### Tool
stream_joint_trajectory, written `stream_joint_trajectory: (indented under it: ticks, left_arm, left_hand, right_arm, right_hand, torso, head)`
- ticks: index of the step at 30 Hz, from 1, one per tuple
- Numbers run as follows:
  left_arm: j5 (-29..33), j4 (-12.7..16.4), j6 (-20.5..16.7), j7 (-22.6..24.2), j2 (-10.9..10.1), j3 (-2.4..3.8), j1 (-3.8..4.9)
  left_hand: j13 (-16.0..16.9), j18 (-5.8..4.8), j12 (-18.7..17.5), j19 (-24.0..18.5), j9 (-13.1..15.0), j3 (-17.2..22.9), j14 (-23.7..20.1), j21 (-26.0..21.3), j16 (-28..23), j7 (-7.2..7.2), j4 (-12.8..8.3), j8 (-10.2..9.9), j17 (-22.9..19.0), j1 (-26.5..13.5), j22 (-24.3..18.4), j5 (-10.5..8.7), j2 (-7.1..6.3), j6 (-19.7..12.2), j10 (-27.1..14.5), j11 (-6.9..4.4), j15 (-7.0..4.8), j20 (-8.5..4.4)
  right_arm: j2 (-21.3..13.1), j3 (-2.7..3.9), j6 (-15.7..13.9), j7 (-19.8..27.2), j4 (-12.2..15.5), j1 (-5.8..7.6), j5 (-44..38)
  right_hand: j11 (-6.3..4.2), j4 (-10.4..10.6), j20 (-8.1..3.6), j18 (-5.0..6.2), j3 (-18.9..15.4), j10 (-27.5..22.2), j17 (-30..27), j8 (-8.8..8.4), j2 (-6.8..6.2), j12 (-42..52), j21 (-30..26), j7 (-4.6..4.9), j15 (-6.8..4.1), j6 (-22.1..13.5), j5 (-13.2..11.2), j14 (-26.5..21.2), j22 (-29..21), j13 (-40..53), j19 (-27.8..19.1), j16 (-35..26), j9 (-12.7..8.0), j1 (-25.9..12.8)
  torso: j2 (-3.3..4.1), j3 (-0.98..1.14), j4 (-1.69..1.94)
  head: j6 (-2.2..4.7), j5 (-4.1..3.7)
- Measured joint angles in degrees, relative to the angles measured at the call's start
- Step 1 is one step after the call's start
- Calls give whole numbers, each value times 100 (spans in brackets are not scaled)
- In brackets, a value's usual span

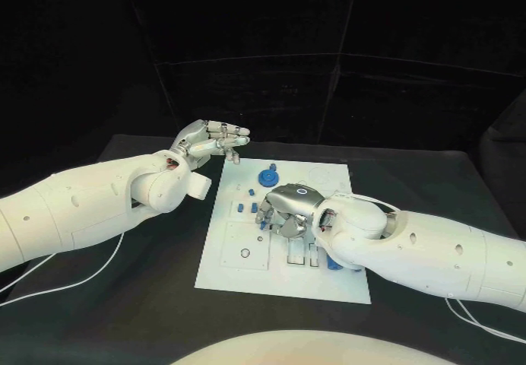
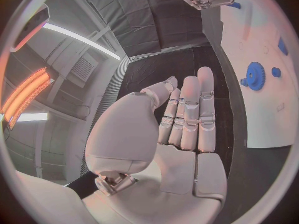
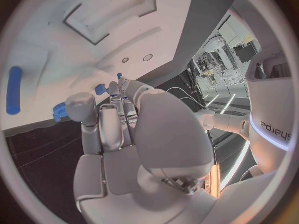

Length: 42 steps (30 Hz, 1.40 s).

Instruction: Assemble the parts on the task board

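The white task board point(image 1: 236, 266) lies in the middle of the table. My right hand point(image 1: 287, 209) is held above the board's middle, fingers drawn together. In the right wrist view its fingertips point(image 3: 115, 92) pinch a small blue part point(image 3: 99, 88) over the board point(image 3: 62, 55). A blue gear point(image 1: 267, 179) stands at the board's far end and also appears in the wrist views point(image 3: 59, 112) point(image 2: 255, 75). A blue cylinder point(image 1: 332, 264) point(image 3: 14, 89) lies near the right forearm. My left hand point(image 1: 208, 141) hovers off the board's far left corner, fingers point(image 2: 190, 114) straight and holding nothing.
Small blue pieces point(image 1: 237, 205) stand along the board's left side, with a small knob point(image 1: 270, 166) beyond the gear. Rectangular recesses point(image 3: 106, 10) are cut into the board. White cables point(image 1: 66, 285) trail over the black table on the left.
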Motion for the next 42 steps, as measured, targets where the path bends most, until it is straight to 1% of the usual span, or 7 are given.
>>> stream_joint_trajectory:
  ticks: [3,9,23,36,38,40,42]
  left_arm:
    - [0,-2,-1,-3,6,0,0]
    - [1,-9,-3,-7,22,0,0]
    - [2,-31,-4,-20,28,-1,0]
    - [2,-40,-5,-33,28,-1,0]
    - [2,-40,-5,-36,29,-1,0]
    - [2,-40,-5,-38,29,-2,0]
    - [3,-40,-5,-41,29,-2,0]
  left_hand:
    - [0,0,0,0,0,0,0,0,0,0,0,0,0,0,0,0,0,0,0,0,0,0]
    - [0,0,0,0,0,0,0,0,0,0,0,0,0,0,1,0,0,0,0,0,0,0]
    - [0,0,0,0,0,0,0,0,0,0,0,0,-7,0,-4,0,0,0,0,0,0,0]
    - [0,0,0,0,0,0,0,0,0,0,0,0,-7,0,-4,0,0,0,0,0,0,0]
    - [0,0,0,0,0,0,0,0,0,0,0,0,-7,0,-4,0,0,0,0,0,0,0]
    - [0,0,0,0,0,0,0,0,0,0,0,0,-6,0,-4,0,0,0,0,0,0,0]
    - [0,0,0,0,0,0,0,0,0,0,0,0,-6,0,-4,0,0,0,0,0,0,0]
  right_arm:
    - [48,-2,63,12,-38,-33,-63]
    - [91,-2,170,27,-58,-60,-155]
    - [107,-8,365,49,-37,-71,-243]
    - [158,-15,462,59,-72,-78,-288]
    - [171,-33,469,50,-81,-79,-310]
    - [177,-82,473,42,-81,-79,-340]
    - [185,-100,473,35,-79,-78,-370]
  right_hand:
    - [0,0,0,0,0,0,-9,0,-23,0,0,0,0,0,0,0,0,1,0,0,0,-23]
    - [0,-1,0,0,0,0,-9,0,-13,0,20,0,0,0,0,0,-1,1,0,0,0,-33]
    - [0,-16,0,0,15,0,-9,0,-22,-22,20,-1,0,-1,0,0,-1,1,0,0,3,-82]
    - [0,-16,0,0,15,0,-8,0,-24,-22,20,-1,0,-1,0,0,-2,1,0,0,3,-84]
    - [0,-16,0,0,15,0,-9,0,-45,-22,20,-1,0,-2,0,0,-2,1,0,0,3,-106]
    - [0,-16,0,0,15,0,-14,-4,-14,-22,20,-9,0,-10,0,0,-2,0,0,0,1,-136]
    - [0,-16,0,0,15,0,-14,-17,-36,-22,20,-10,0,-12,0,0,-2,0,0,0,-2,-162]
  torso:
    - [1,4,-3]
    - [1,6,-11]
    - [1,7,-12]
    - [1,3,-11]
    - [1,3,-11]
    - [1,3,-11]
    - [1,3,-11]
  head:
    - [-17,33]
    - [-42,56]
    - [-85,83]
    - [-94,96]
    - [-99,96]
    - [-101,91]
    - [-103,90]
